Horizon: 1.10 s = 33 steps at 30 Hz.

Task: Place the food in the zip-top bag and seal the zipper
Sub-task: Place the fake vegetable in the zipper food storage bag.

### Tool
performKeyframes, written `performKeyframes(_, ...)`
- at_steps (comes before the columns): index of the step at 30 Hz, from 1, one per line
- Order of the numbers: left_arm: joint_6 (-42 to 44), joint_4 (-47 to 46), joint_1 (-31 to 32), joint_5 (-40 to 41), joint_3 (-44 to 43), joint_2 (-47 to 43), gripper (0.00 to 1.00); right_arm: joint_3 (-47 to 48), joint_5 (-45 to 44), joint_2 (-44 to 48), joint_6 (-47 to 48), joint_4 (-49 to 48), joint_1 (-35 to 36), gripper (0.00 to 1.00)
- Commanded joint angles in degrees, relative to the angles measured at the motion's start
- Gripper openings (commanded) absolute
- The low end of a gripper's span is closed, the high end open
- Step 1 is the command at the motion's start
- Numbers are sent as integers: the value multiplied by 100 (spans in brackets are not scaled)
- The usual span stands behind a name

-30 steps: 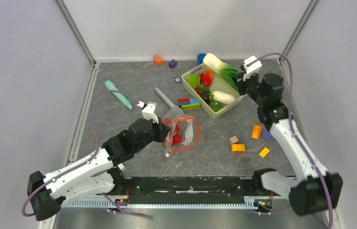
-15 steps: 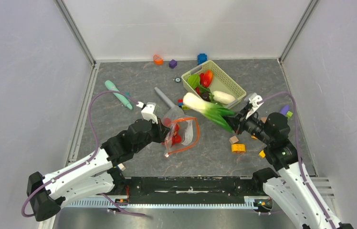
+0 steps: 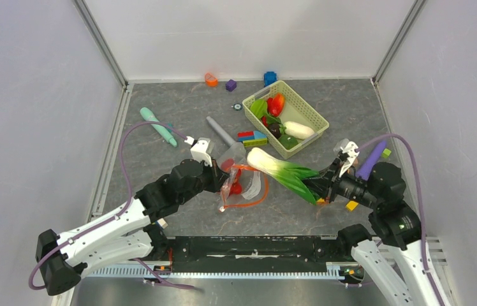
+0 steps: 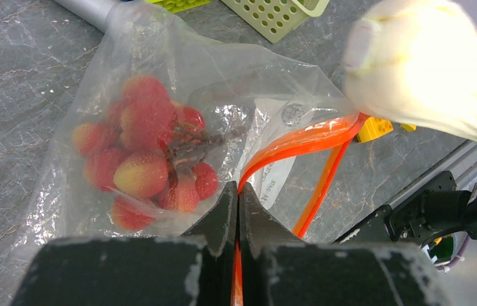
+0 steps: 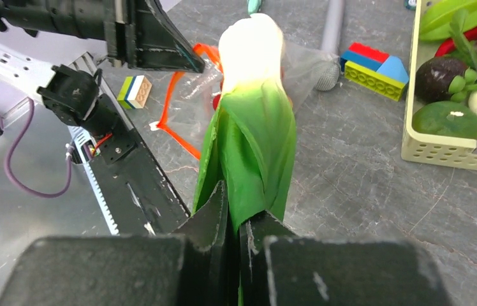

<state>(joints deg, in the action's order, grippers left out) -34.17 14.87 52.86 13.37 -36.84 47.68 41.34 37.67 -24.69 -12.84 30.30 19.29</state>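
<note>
Fingers point(image 4: 220, 220) of the left gripper point(image 4: 237, 192) pinch the zipper point(image 4: 300, 143); the right gripper point(image 5: 239, 213) clamps the bok choy point(image 5: 252, 127) by its leaves. Its stalk may push the floppy zip-top bag point(image 4: 159, 51) mouth shut.

Bright even light, soft shadows, overexposed blurred bok choy point(image 4: 427, 70) stalk

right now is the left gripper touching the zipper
Touching. The left wrist view shows the left gripper shut on the zipper, the strip emerging from its grip.
</note>
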Motion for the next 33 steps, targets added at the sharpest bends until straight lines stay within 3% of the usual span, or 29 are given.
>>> performKeyframes(1,65,-187,20,-107,-221,-36,2,829,-240,-36,167,849,22,0)
performKeyframes(6,59,-178,22,-81,-228,-24,2,1155,348,-217,237,1142,22,0)
performKeyframes(12,64,-169,30,-73,-236,5,2,865,280,-378,593,1806,24,0)
performKeyframes(25,22,-554,90,-727,-205,168,2,-171,-738,-200,-266,556,22,0)
performKeyframes(33,-148,-718,304,-880,-306,407,2,-924,-884,-50,-943,-506,23,0)
